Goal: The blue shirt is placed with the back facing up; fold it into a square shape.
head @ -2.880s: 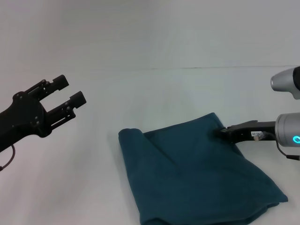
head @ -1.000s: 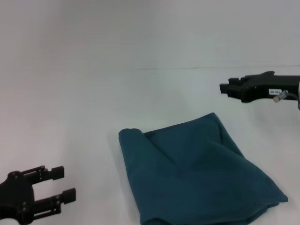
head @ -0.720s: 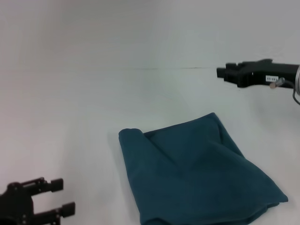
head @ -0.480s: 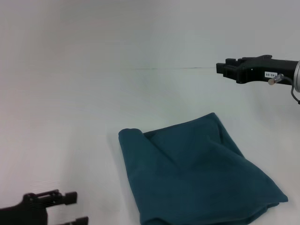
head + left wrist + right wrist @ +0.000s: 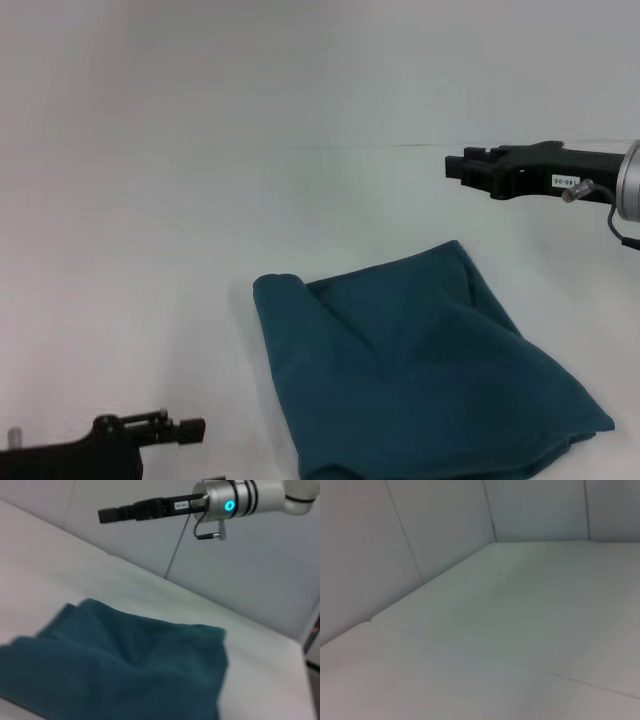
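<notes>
On the white table (image 5: 150,250), low and right of centre, the blue shirt (image 5: 420,370) lay folded, long axis diagonal | right gripper (image 5: 452,165) above its far corner, apparently closed, empty | left gripper (image 5: 190,432) near-left, grip unclear.

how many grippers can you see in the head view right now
2. The left gripper sits low at the near left edge, left of the blue shirt. The right gripper hangs above the table beyond the shirt's far right corner.

the left end effector (image 5: 190,432) is mostly cut off at the head view's lower edge.
</notes>
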